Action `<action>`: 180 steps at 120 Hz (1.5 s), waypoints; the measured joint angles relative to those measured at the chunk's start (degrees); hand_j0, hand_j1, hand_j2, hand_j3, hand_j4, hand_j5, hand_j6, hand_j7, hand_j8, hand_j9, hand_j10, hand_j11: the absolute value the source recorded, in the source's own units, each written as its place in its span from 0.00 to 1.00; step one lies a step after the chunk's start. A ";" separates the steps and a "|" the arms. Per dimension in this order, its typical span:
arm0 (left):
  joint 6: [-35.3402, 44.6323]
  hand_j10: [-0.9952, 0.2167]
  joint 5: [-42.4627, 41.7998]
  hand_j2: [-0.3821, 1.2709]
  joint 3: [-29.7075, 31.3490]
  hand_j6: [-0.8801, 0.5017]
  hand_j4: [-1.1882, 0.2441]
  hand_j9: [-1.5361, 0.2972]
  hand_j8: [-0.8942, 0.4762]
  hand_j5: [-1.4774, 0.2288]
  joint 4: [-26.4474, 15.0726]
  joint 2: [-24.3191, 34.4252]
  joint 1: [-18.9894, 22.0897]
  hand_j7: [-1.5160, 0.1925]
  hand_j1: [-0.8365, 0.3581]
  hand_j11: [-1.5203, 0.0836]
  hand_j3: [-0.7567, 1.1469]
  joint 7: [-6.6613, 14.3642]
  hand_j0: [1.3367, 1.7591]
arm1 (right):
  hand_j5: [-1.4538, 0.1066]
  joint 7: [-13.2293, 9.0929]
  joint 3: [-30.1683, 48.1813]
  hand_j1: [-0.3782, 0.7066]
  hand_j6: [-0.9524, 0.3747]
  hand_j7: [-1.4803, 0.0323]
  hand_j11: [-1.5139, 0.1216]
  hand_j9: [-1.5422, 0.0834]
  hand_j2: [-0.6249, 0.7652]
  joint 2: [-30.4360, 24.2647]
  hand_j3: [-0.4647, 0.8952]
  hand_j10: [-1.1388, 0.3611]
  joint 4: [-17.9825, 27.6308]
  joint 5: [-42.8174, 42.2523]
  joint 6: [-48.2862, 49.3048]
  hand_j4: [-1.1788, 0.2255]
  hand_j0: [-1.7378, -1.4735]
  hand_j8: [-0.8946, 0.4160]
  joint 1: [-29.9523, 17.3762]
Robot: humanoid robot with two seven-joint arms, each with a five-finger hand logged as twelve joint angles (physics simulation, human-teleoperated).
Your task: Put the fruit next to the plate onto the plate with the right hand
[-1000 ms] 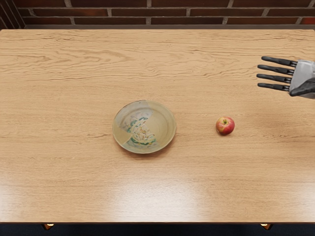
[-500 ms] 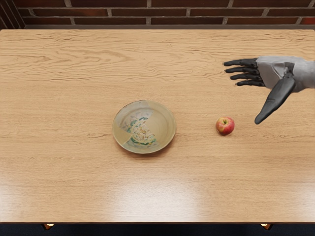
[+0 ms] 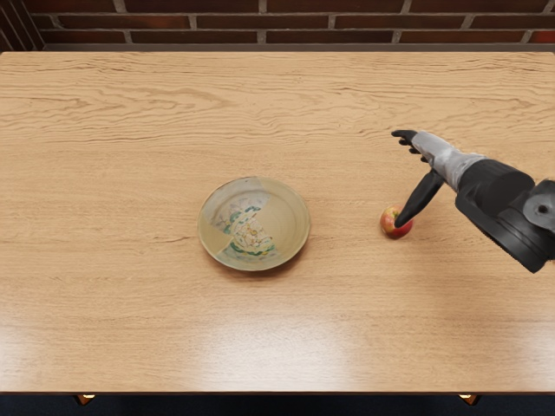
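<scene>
A small red and yellow apple (image 3: pixel 393 224) lies on the wooden table (image 3: pixel 130 130), to the right of a pale green patterned plate (image 3: pixel 253 223). My right hand (image 3: pixel 408 173) reaches in from the right edge and hovers just above and behind the apple. Its fingers (image 3: pixel 404 136) are stretched out flat toward the left. The dark thumb (image 3: pixel 416 201) points down and its tip overlaps the apple's right side. The hand is open and nothing is in its grasp. The plate holds no fruit. The left arm does not show.
A brick wall (image 3: pixel 277 22) runs along the table's far edge. The table's front edge (image 3: pixel 277 392) lies near the bottom of the picture.
My right hand has come down and to the left, from high at the right edge to just over the apple. The thumb now reaches the apple. Apple and plate have not moved.
</scene>
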 joint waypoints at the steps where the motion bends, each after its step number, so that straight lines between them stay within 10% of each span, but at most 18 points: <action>1: 0.00 0.81 0.00 0.23 0.00 0.63 0.82 0.83 0.65 0.86 0.00 0.00 0.00 0.88 0.98 0.94 0.40 0.00 0.76 | 0.87 0.00 -0.39 0.10 0.66 0.92 0.87 0.89 0.44 0.28 0.34 0.71 0.03 -0.02 -0.33 0.79 0.30 0.63 0.07; 39: 0.00 0.81 0.00 0.23 0.00 0.63 0.82 0.83 0.65 0.86 0.00 0.00 0.00 0.88 0.98 0.94 0.40 0.00 0.76 | 0.87 0.00 -15.47 0.11 0.66 0.91 0.86 0.89 0.44 5.07 0.34 0.71 0.12 -0.22 -5.90 0.78 0.30 0.62 4.91; 143: 0.00 0.81 0.00 0.23 0.00 0.63 0.82 0.83 0.65 0.86 0.00 0.00 0.00 0.88 0.98 0.94 0.40 0.00 0.76 | 0.55 0.00 -21.15 0.54 0.37 0.58 0.56 0.58 0.39 7.49 0.34 0.45 -2.28 -5.22 -6.20 0.51 0.30 0.36 6.59; 180: 0.00 0.81 0.01 0.23 -0.03 0.63 0.82 0.83 0.65 0.86 0.00 0.00 0.00 0.88 0.98 0.94 0.40 -0.01 0.76 | 0.53 -0.04 -20.97 0.68 0.34 0.52 0.51 0.53 0.63 8.67 0.34 0.40 -4.01 -6.93 -6.10 0.43 0.35 0.37 4.91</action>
